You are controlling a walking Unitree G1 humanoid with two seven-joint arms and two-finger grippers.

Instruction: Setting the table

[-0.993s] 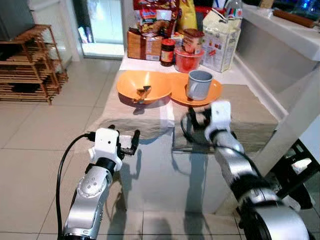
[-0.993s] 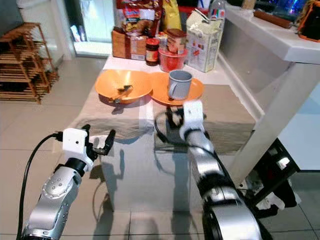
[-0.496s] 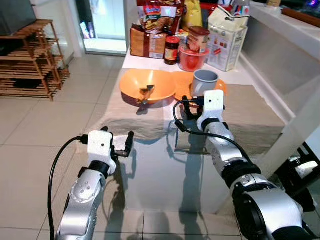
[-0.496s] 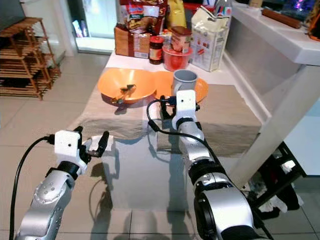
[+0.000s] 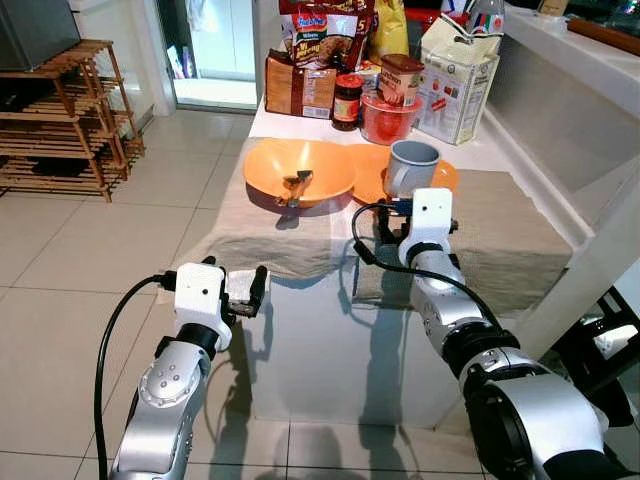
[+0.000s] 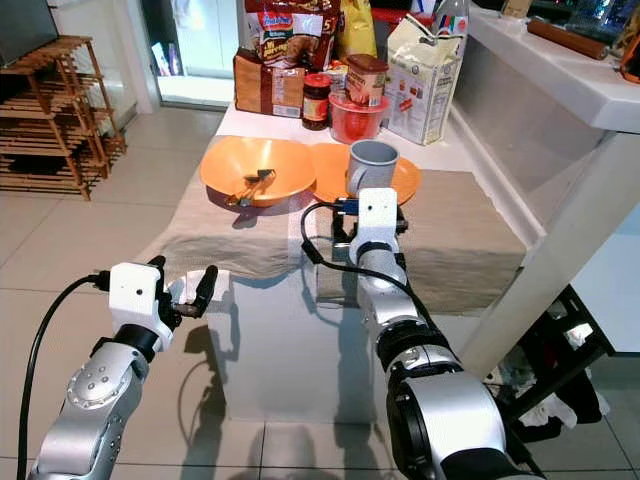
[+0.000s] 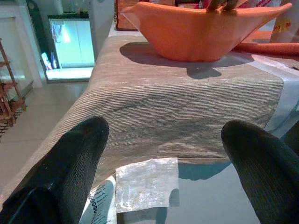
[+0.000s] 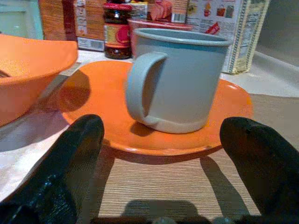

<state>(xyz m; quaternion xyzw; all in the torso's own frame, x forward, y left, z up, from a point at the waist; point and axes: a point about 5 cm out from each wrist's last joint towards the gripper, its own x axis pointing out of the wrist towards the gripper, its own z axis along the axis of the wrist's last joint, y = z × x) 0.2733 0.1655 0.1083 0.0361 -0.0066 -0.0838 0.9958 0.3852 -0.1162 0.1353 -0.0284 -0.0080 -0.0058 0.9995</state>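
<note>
Tiled floor in front, pale square tiles, robot arm shadows on it. White tabletop with beige runner draped over its near edge; small paper tag hangs just below the runner hem.

Left tool sits off the near left corner of the tabletop, fingers spread, nothing between them. Right tool is over the runner, fingers spread wide, aimed at the orange plate, not touching it. Grey mug stands upright on that plate, handle toward the orange bowl. Bowl sits just beside the plate on the robot's left, rims close or overlapping, cutlery lying inside.

Behind them: red container, dark jar, brown packet, white carton, more packets stacked at the far end. Grey counter runs along the right. Wooden rack on the floor far left, glass door beyond.

Versus 1 s ago: right tool has moved only slightly, still just short of the plate; camera view shifted slightly. Left tool roughly where it was. Mug, plate and bowl unmoved.
</note>
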